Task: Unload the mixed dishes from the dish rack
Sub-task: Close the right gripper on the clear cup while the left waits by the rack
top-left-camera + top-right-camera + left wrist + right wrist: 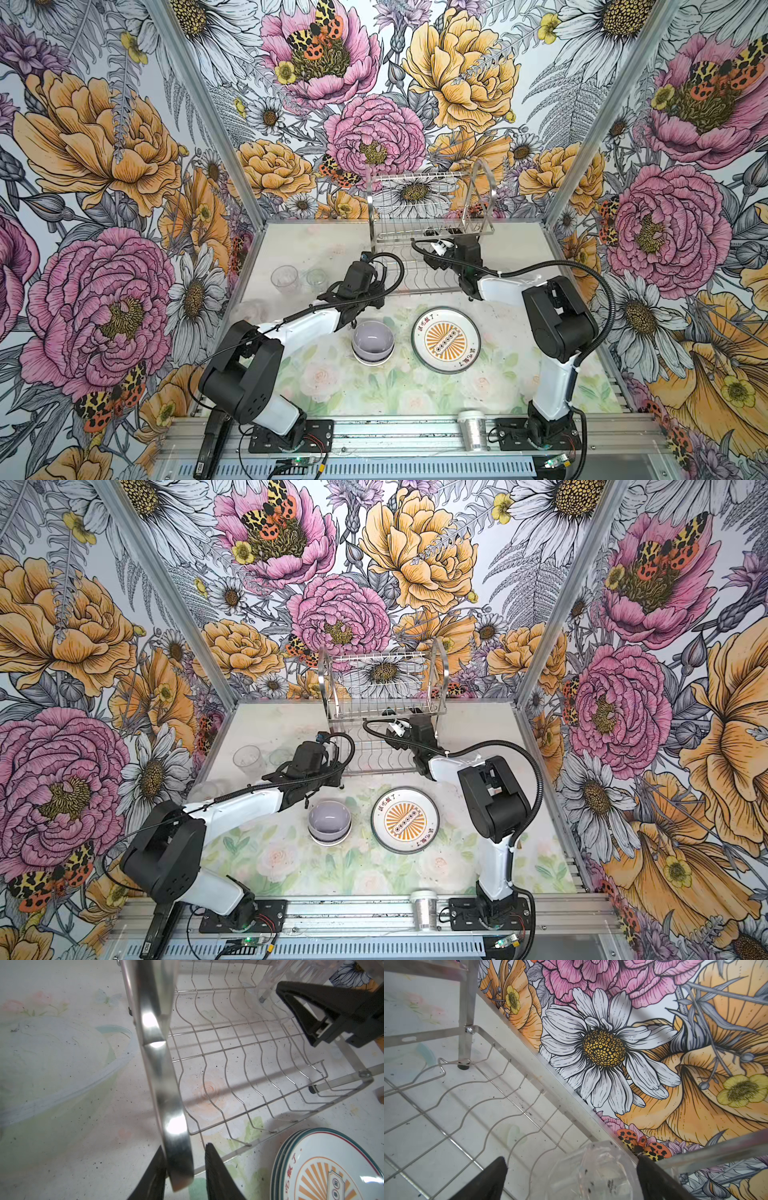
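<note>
Two claws over the floral-print table [519, 266]: left grips the dish rack [166, 1076], right gapes round a glass [591, 1169].

The dish rack [164, 1076] is shiny chrome metal, its shelves thin wire. The glass [591, 1174] is clear and faceted. The plates [324, 1159] look glossy glazed ceramic. The left gripper [185, 1169] fingers [216, 1169] are matt black, finely ribbed.
</note>
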Controlling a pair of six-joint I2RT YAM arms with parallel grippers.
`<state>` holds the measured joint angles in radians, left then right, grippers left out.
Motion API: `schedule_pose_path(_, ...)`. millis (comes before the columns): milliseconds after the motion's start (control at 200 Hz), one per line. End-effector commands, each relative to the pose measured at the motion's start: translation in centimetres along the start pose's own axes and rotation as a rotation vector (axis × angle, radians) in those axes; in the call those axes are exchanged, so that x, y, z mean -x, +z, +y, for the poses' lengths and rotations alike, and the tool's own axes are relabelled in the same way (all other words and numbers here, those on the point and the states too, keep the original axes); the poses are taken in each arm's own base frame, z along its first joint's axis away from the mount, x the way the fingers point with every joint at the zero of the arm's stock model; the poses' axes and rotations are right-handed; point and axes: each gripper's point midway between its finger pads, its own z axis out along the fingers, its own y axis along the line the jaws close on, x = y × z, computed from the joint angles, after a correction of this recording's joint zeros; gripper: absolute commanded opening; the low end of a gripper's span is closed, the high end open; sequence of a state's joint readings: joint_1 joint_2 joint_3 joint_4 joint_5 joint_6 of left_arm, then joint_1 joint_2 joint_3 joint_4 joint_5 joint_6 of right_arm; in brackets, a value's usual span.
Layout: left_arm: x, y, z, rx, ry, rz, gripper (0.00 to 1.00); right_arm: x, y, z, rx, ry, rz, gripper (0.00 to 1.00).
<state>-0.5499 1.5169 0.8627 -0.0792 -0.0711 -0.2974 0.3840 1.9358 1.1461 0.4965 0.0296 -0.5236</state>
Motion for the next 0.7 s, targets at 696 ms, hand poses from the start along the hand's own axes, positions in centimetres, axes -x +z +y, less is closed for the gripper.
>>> schedule_pose_path(696, -0.1, 0.1, -1.2, -0.024, 0.013, 0.012, 0.34, -4.0, 3.5, -0.5, 0.114, 0.073, 0.109, 0.98)
